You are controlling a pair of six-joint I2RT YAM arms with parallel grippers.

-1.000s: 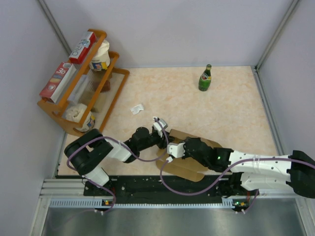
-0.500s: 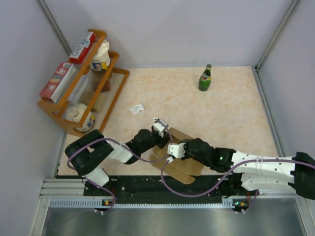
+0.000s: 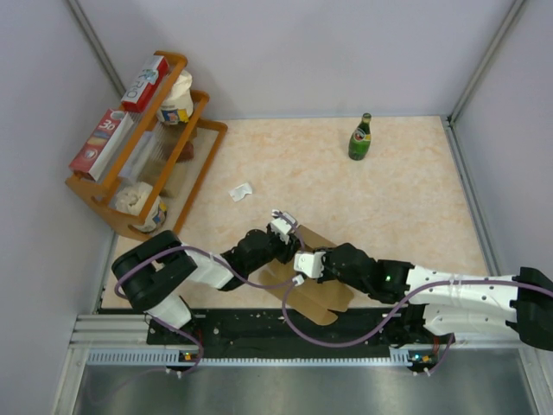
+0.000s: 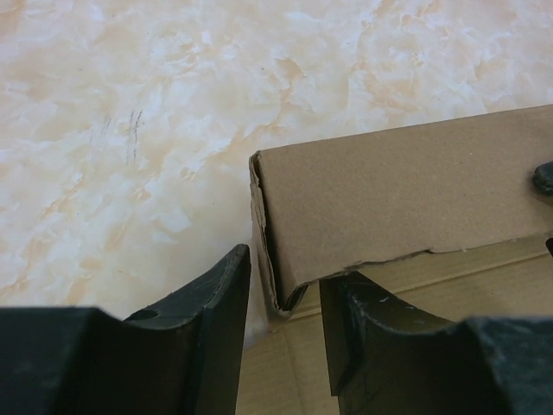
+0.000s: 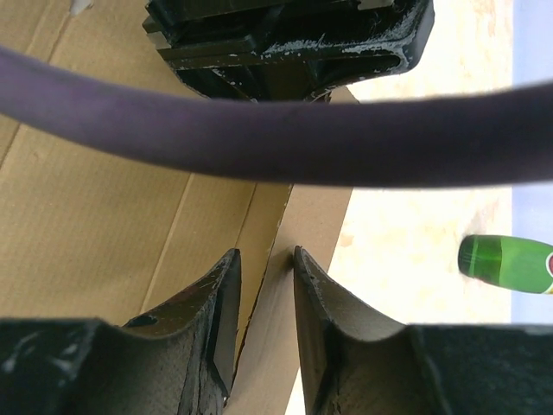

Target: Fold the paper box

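The paper box, plain brown cardboard, lies partly folded at the table's near edge between both arms. My left gripper is at its far left corner. In the left wrist view its jaws close around the corner of a raised double wall of the box. My right gripper is just beside it. In the right wrist view it is partly open astride the edge of an upright flap of the box. The left gripper shows right ahead of it.
A green bottle stands at the back right and also shows in the right wrist view. A wooden rack with cartons and jars stands at the left. A crumpled white scrap lies near it. A purple cable crosses the right wrist view.
The box's right part has drawn in towards the grippers, so the box looks narrower. The right arm has shifted slightly with it. The left gripper has barely moved.
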